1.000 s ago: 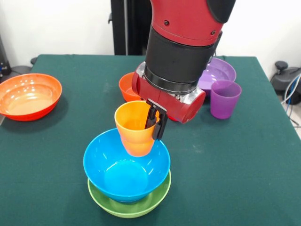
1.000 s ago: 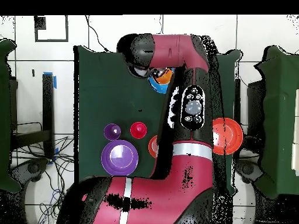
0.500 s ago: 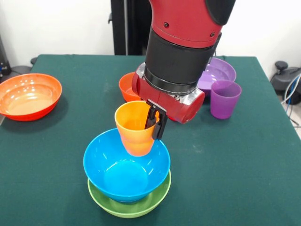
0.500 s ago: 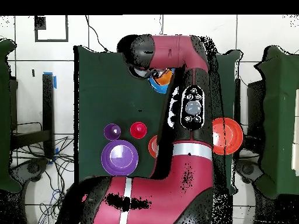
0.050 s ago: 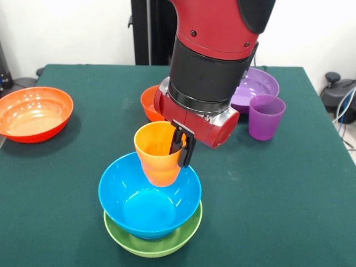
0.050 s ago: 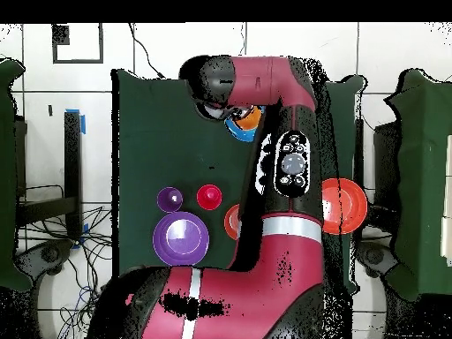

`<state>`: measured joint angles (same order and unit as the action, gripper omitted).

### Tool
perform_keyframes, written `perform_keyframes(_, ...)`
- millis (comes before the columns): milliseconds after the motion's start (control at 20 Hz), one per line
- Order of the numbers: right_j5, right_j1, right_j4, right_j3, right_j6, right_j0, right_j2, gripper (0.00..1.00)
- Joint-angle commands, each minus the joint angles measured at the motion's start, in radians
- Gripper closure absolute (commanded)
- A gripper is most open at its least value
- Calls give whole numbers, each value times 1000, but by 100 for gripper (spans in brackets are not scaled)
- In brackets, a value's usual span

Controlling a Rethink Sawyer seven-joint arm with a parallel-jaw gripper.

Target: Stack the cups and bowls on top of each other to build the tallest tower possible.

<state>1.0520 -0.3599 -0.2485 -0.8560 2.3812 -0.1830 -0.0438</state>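
Your gripper (image 5: 179, 146) is pinching the orange cup (image 5: 156, 153) by its rim — one finger inside, one outside. Cup is hanging just below it, over the light blue bowl (image 5: 149, 196). Looks light, stiff, glossy — probably slippery, so you're best gripping the rim.
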Motion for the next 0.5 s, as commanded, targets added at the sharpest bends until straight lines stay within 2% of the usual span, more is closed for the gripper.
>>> perform_keyframes(50, -53, 8, -41, -119, -133, -26, -38, 100)
perform_keyframes(500, -72, 10, -49, -127, -147, -38, -40, 100)
